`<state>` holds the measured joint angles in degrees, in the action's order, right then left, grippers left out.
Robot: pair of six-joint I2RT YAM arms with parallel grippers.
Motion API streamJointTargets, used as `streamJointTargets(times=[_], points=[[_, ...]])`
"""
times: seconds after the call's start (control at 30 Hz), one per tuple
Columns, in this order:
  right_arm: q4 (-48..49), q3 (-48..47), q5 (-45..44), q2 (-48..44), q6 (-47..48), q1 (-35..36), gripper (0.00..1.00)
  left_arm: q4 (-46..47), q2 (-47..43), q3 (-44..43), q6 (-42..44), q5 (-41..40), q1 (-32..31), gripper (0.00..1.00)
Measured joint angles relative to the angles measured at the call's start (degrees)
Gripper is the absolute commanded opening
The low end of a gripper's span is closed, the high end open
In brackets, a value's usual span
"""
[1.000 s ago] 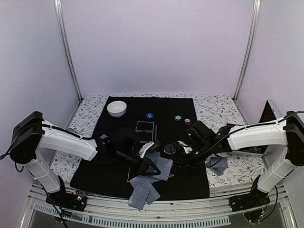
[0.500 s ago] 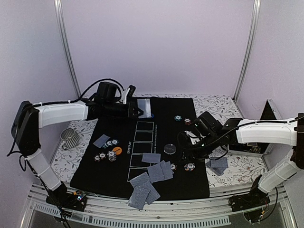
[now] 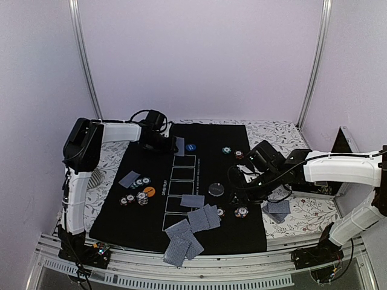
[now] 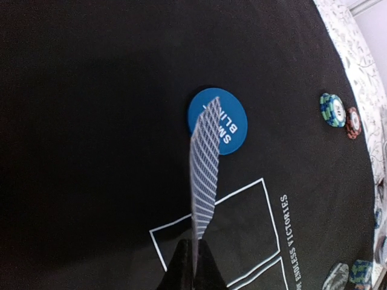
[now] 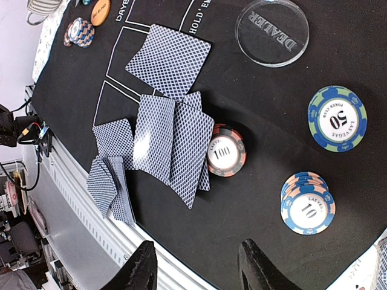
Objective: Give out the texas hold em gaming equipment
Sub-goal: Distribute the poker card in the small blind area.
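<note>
My left jaws hold card [image 3: 179, 145] just left of blind disc [image 3: 191, 146]; dealer disc [image 5: 272, 31] behind chip stacks [image 5: 226, 158], cards [image 5: 172, 142] left.

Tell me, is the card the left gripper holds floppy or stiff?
Probably springy rather than floppy: the card, pinched at one end by the left gripper, stands out with only a slight curve. Likely very light, being so thin edge-on. It might slip, since only a small bit is gripped.
</note>
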<state>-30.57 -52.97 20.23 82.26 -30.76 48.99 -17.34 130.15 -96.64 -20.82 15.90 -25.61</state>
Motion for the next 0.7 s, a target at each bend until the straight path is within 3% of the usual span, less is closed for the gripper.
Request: streamJointTargets(times=[0.07,0.13,0.43,0.53,0.7], points=[[0.0,0.0,0.0,0.0,0.0,0.0,0.48,-0.9,0.8,-1.4,0.4,-0.4,0.0,0.38],[0.0,0.0,0.0,0.0,0.0,0.0,0.48,-1.7,1.2,-2.8,0.7,-1.0,0.1,0.48],[0.8,-0.8,0.3,2.1,-0.3,0.3,0.47,-4.3,-1.2,-2.4,2.3,-5.9,-0.3,0.59],[1.6,-2.1,0.3,5.0,-0.7,1.3,0.47,-4.8,-5.6,0.4,2.8,-7.8,-1.1,0.65],[3.2,-3.7,0.3,9.6,-1.2,2.4,0.48,-4.2,-18.7,9.1,3.3,-10.3,-4.9,0.67]])
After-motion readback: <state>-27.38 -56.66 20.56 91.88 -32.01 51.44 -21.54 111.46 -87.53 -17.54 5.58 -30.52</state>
